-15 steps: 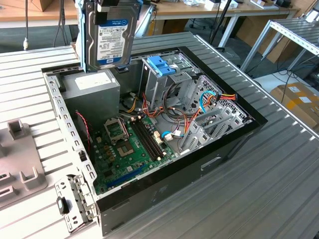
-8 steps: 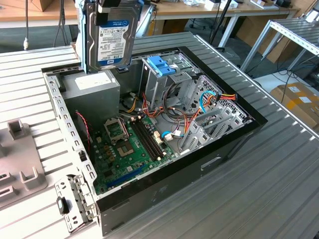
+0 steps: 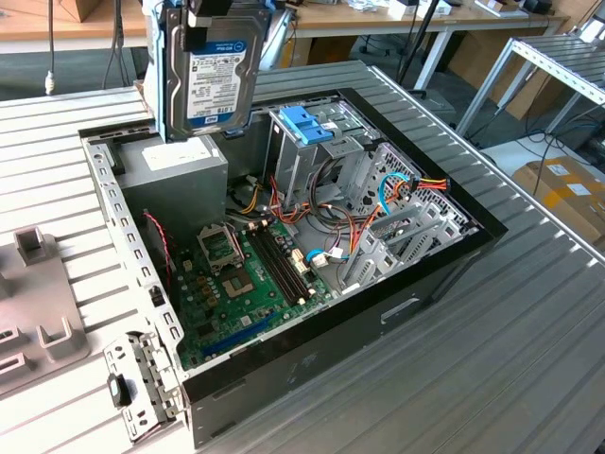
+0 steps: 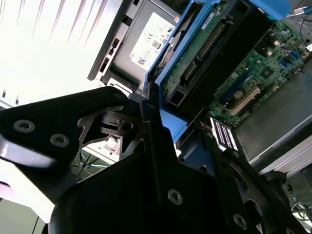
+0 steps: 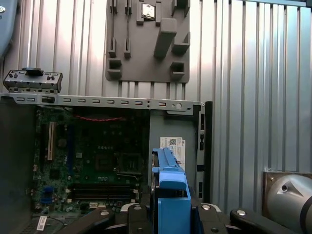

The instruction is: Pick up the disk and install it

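The slatted metal table (image 3: 454, 359) is nearest in the exterior view, and a loose perforated metal bracket (image 3: 142, 388) lies at the near corner of the open computer case (image 3: 378, 312). On the exterior view's left, a grey moulded fixture plate (image 3: 38, 331) rests on the slats, apart from the case. Inside the case, the green motherboard (image 3: 236, 284) lies flat with its processor socket (image 3: 219, 248) exposed. Beyond it, bundles of coloured cables (image 3: 331, 236) run towards the grey drive cage (image 3: 378, 189), and a light-blue bracket (image 3: 307, 123) sits on the taller cage further back. The grey power supply (image 3: 175, 165) stands in the far corner of the case, on the exterior view's left. The disk (image 3: 216, 80) hangs upright in the air above it, label facing the camera, blue carrier along its edges, well apart from the light-blue bracket. The gripper (image 3: 222, 11) pinches the disk from above; in the first wrist view its black fingers (image 5: 139, 214) press on either side of the blue carrier. Workbenches (image 3: 378, 19) and a cardboard box (image 3: 562, 184) stand farthest back.
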You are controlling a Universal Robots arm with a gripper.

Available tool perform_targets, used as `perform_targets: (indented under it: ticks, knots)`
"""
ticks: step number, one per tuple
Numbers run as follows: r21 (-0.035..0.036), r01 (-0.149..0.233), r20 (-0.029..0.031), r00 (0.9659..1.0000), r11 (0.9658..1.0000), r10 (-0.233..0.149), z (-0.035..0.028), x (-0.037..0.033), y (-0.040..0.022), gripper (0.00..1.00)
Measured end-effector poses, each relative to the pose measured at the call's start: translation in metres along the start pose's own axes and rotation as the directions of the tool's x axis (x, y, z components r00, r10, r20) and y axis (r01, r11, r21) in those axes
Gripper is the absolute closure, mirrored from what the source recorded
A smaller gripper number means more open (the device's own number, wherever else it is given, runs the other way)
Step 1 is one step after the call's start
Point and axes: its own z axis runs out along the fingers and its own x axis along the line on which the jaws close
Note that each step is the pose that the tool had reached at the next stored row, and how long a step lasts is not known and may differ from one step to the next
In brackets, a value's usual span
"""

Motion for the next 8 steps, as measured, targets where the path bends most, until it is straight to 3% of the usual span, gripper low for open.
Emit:
perform_targets:
  ticks: [8]
  knots:
    - [0.0,0.0,0.0,1.0,1.0,0.0,-0.0003,0.0047,0.0001,0.63]
